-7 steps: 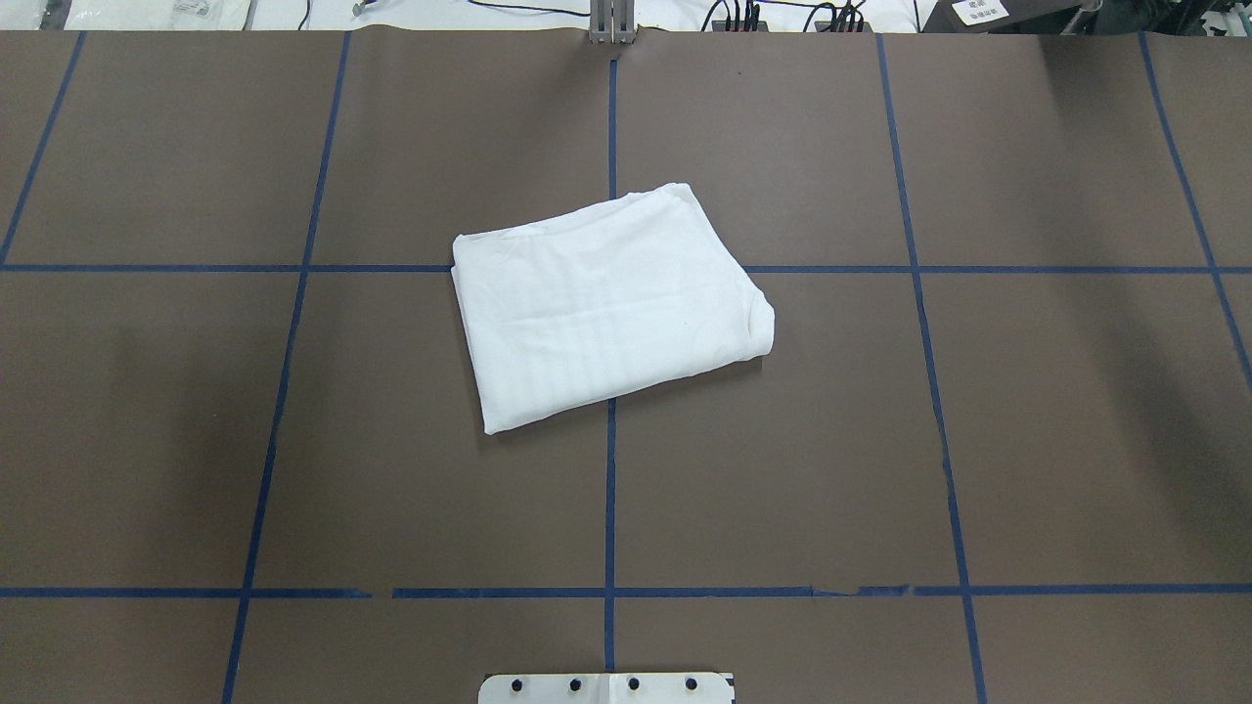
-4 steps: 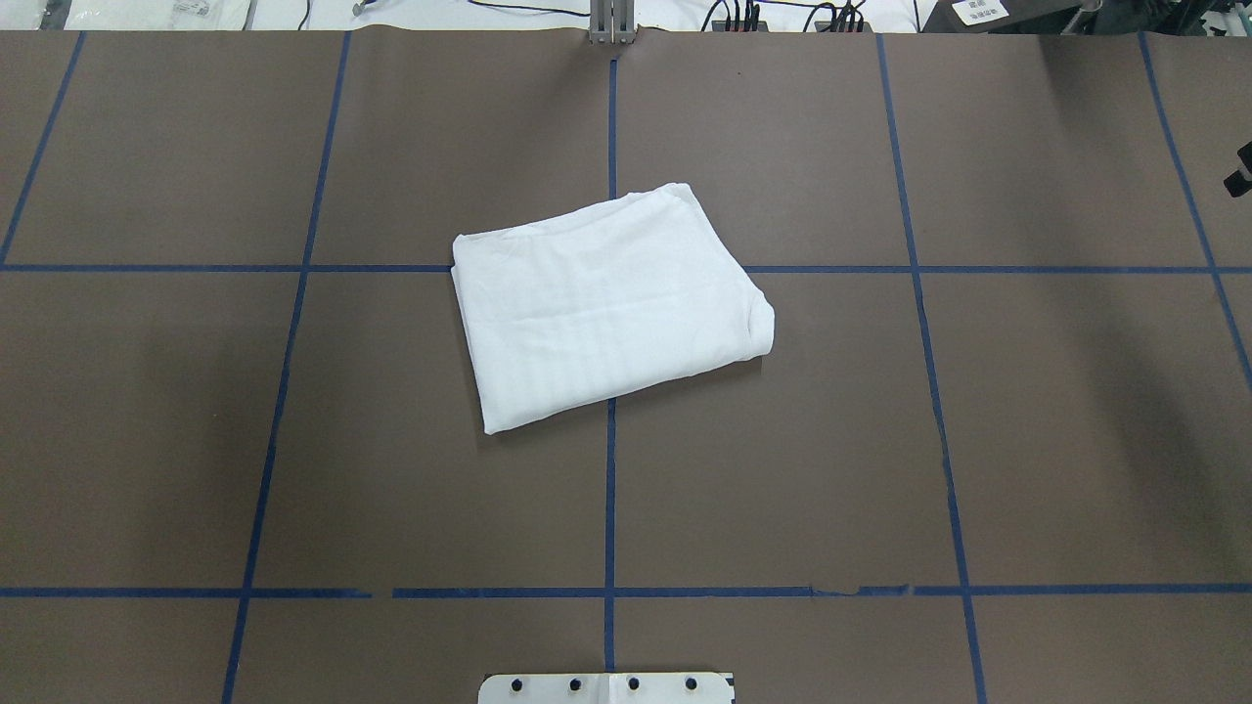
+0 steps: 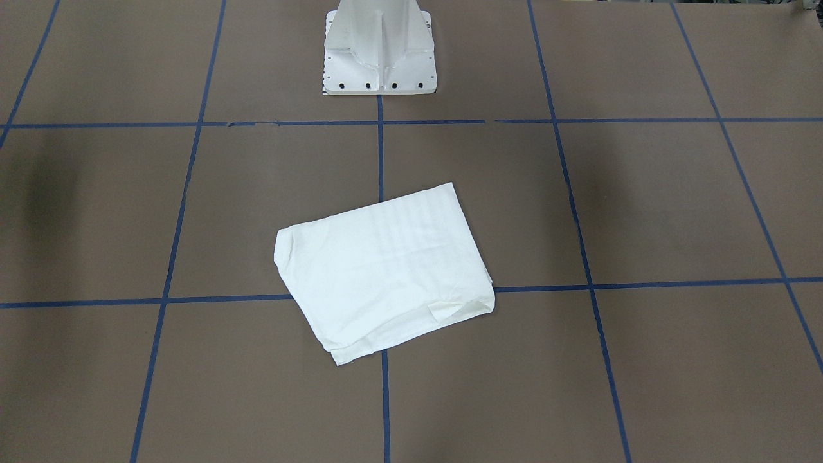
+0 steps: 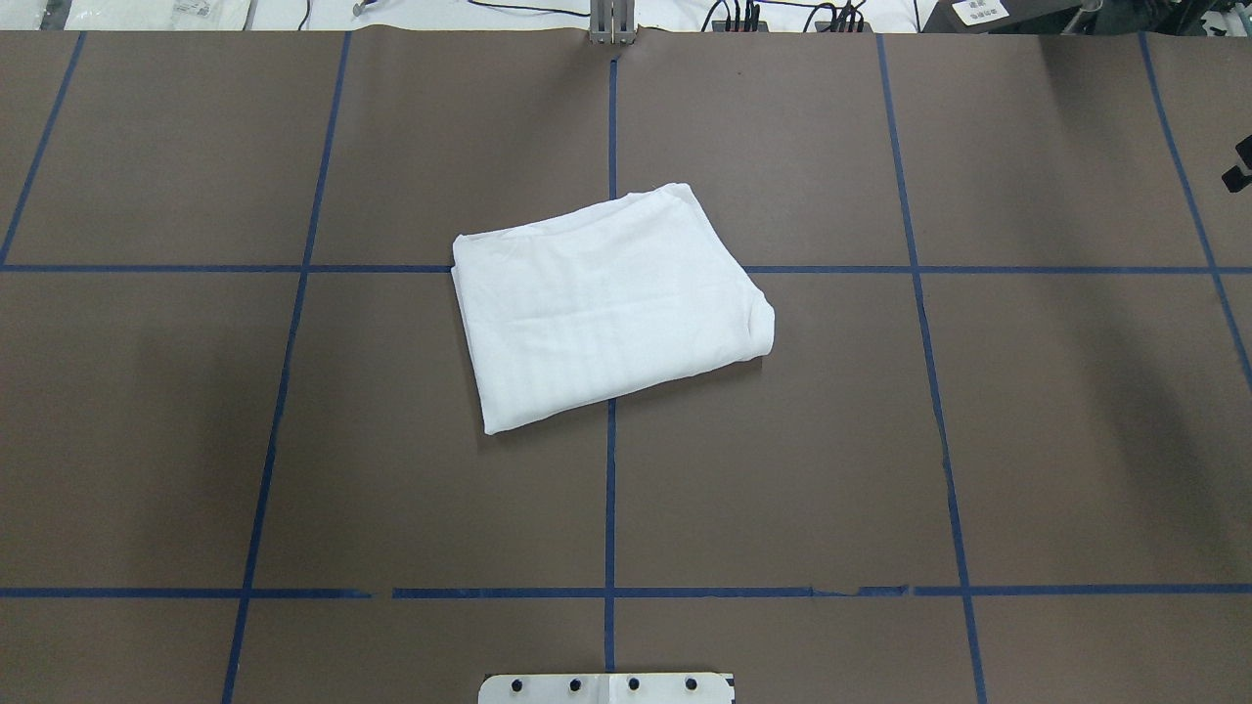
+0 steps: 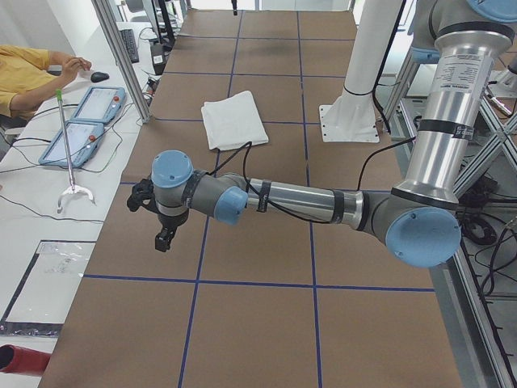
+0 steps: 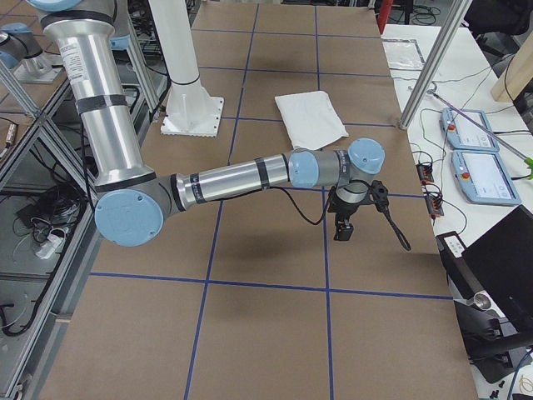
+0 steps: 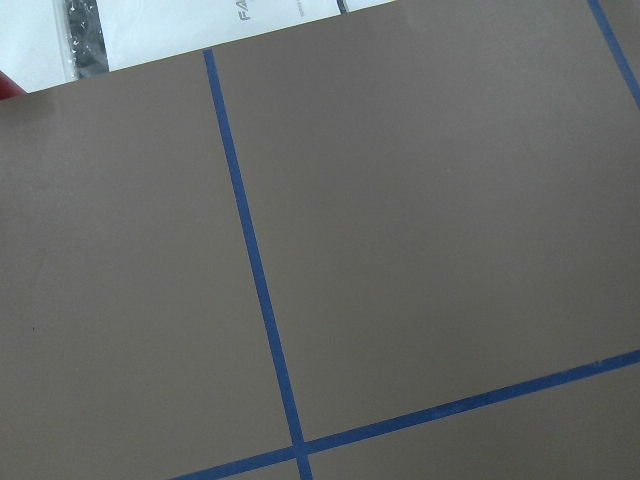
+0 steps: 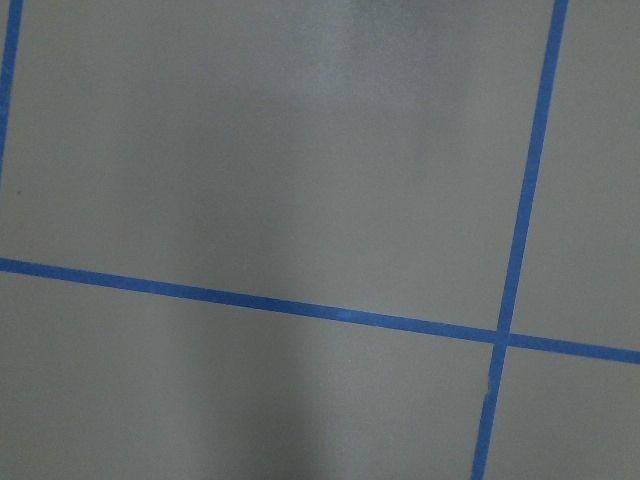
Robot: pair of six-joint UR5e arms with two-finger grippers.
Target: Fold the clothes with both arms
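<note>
The white T-shirt (image 4: pixel 608 305) lies folded into a compact slanted rectangle at the middle of the table, with faint lines of print showing through; it also shows in the front view (image 3: pixel 384 273), the left view (image 5: pixel 233 119) and the right view (image 6: pixel 311 117). Nothing touches it. My left gripper (image 5: pixel 164 238) hangs over bare table far out to the left, well away from the shirt. My right gripper (image 6: pixel 342 232) hangs far out to the right; only a black sliver of it (image 4: pixel 1240 166) shows at the overhead view's edge. I cannot tell whether either gripper is open or shut.
The brown table (image 4: pixel 880 440) carries a grid of blue tape lines. The white metal pedestal (image 3: pixel 379 48) stands at the robot's side of the table. An operator (image 5: pixel 28 69), tablets (image 5: pixel 81 125) and a laptop (image 6: pixel 500 258) sit beyond the table's far edge.
A black sliver of my right gripper has come into the overhead view at the right edge and shifted slightly up. The shirt has not moved.
</note>
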